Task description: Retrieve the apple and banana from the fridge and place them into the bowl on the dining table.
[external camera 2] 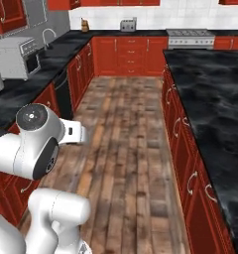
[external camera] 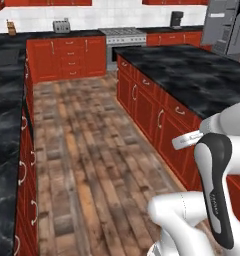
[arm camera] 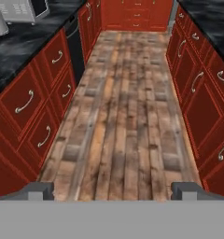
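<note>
Veined black marble dining table (external camera: 192, 70) — plank floor (arm camera: 128, 116) below.

A wood-plank floor (arm camera: 128, 121) is seen running up the middle of the hand view, flanked by red cabinets on both sides. At the right of the left base view, the dining table (external camera: 192, 75) is shown with its black white-veined marble top bare. On the black wall counter (external camera 2: 36, 84) at the upper left of the right base view, a grey microwave (external camera 2: 14, 57) is set. On the far counter, a toaster (external camera 2: 127, 24) is placed.
</note>
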